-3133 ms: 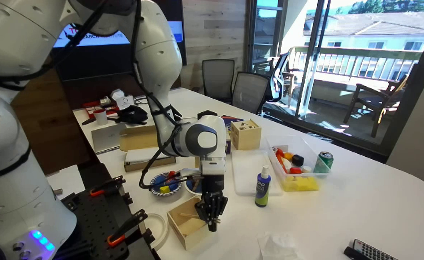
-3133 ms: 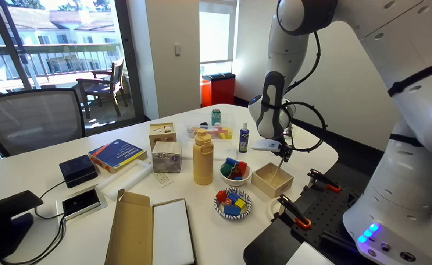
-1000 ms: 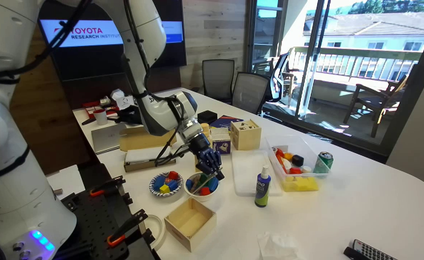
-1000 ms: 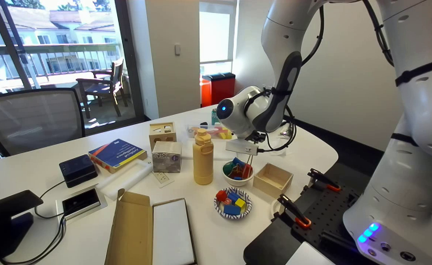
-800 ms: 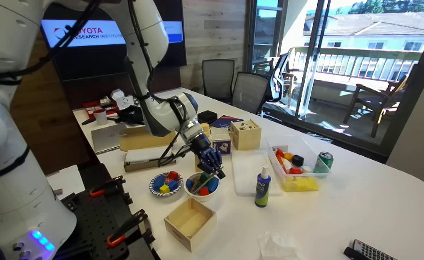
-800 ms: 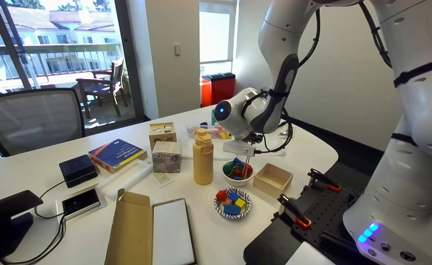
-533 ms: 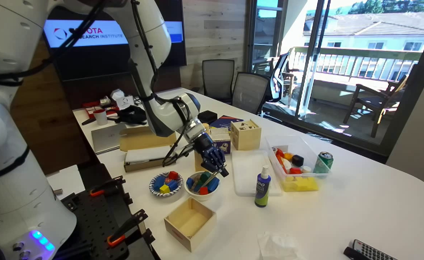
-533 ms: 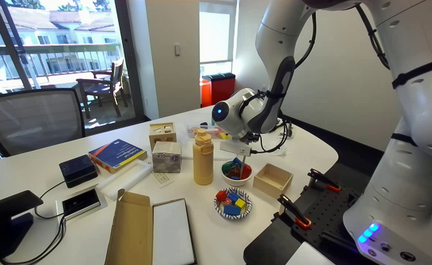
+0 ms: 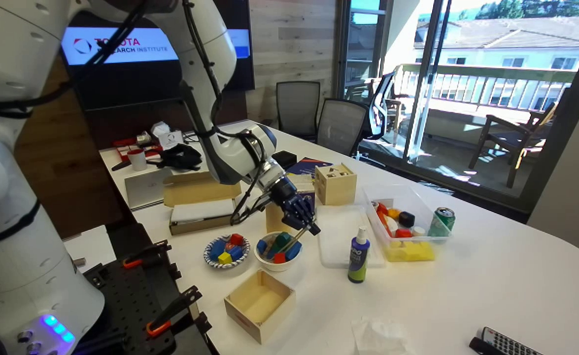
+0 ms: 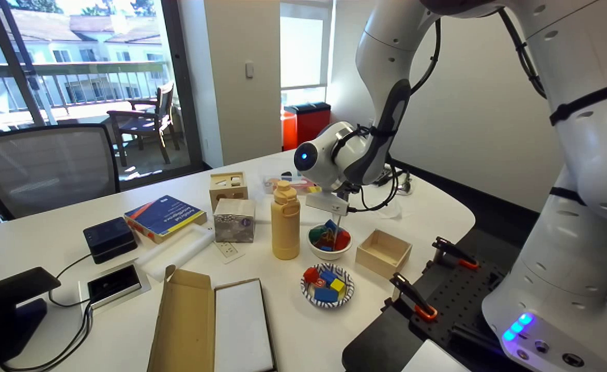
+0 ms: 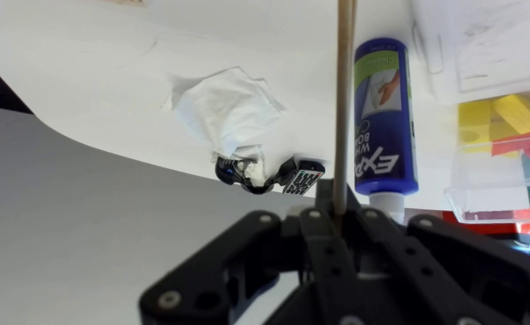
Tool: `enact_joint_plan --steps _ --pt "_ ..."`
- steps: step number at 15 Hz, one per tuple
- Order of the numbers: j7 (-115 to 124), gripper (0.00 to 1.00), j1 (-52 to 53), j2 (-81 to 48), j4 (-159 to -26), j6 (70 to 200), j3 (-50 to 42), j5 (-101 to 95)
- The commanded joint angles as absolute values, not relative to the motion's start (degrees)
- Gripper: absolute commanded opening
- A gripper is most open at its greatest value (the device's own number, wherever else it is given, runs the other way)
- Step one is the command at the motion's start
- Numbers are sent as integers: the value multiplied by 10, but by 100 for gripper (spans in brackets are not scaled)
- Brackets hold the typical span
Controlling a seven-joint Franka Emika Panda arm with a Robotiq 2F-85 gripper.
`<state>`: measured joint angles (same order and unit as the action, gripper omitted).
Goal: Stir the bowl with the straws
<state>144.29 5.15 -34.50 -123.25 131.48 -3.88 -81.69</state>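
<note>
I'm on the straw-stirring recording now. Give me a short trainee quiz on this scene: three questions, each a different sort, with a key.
1. Open question: What does the gripper hold, and which bowl does it reach into?
2. True or false: The Expo whiteboard cleaner bottle stands upright on the table.
3. Multiple choice: Among the blocks in the blue-and-white patterned bowl is one that is: A) purple; B) yellow; C) black.

Key
1. The straws, which reach into the white bowl.
2. True.
3. B, yellow.
</note>
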Motion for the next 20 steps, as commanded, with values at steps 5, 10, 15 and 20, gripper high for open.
enact_joint_plan --steps 5,10,15,20 --pt "1402 1 26 -350 -1245 1290 -4 -796" --pt "1433 1 31 -351 -1245 1309 8 -820" --pt "1461 1 36 -355 -1232 1296 12 -849" --pt "1452 1 26 -358 -1231 1283 6 -849"
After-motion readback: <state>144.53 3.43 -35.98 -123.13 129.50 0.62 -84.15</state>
